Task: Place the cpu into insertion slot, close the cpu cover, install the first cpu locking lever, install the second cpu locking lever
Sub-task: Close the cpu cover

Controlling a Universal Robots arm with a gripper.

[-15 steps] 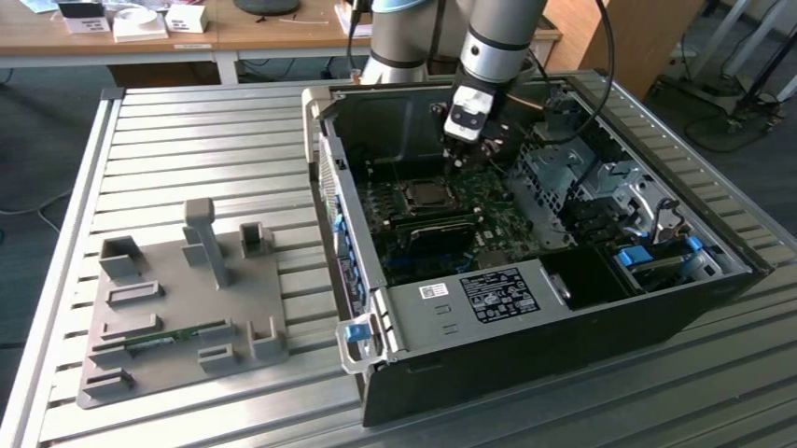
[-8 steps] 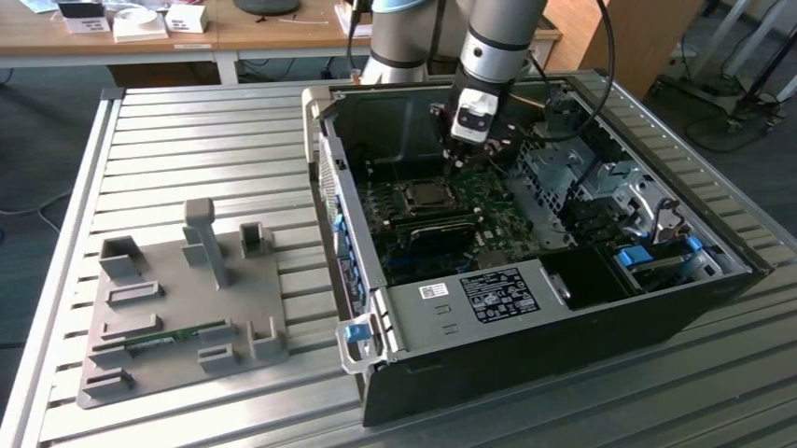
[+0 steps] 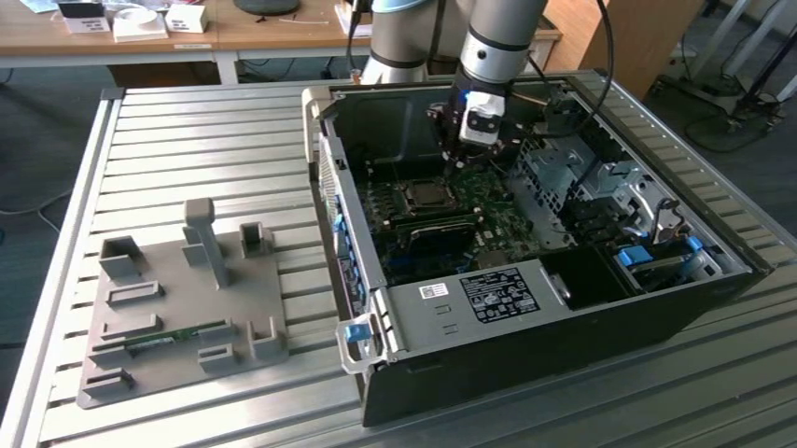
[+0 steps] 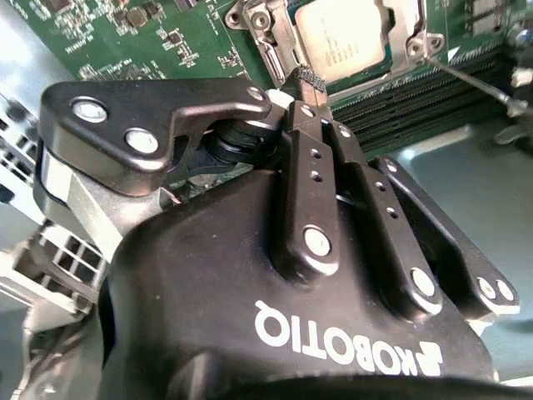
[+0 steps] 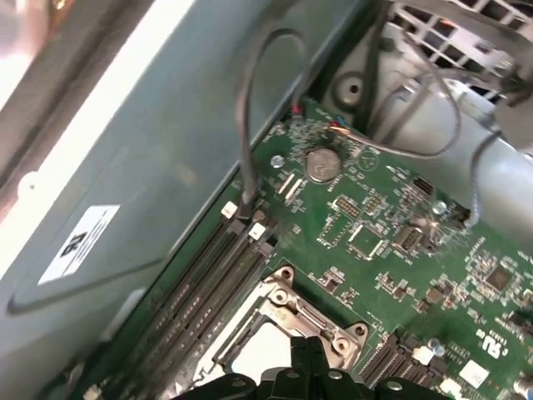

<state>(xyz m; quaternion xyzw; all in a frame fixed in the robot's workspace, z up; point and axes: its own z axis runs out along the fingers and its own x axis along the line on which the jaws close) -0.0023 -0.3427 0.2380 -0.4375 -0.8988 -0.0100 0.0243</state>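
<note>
Cpu (image 4: 346, 37) lay seated in the insertion slot (image 3: 427, 194) on the green motherboard (image 5: 400, 242) inside the open computer case (image 3: 536, 355), with the cpu cover (image 4: 275, 42) down around its silvery top. The gripper (image 4: 306, 83) hung just beside the cover's edge, its fingers (image 4: 312, 158) pinched narrow together, holding nothing.

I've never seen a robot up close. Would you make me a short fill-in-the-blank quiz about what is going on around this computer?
1. The small square chip with a silvery metal top sits on the ___ circuit board.
2. The grey plastic fixture plate lies to the exterior view's ___ of the dark open computer case.
3. The black gripper hangs inside the ___, close to the chip.

Missing words: green; left; case.
</note>
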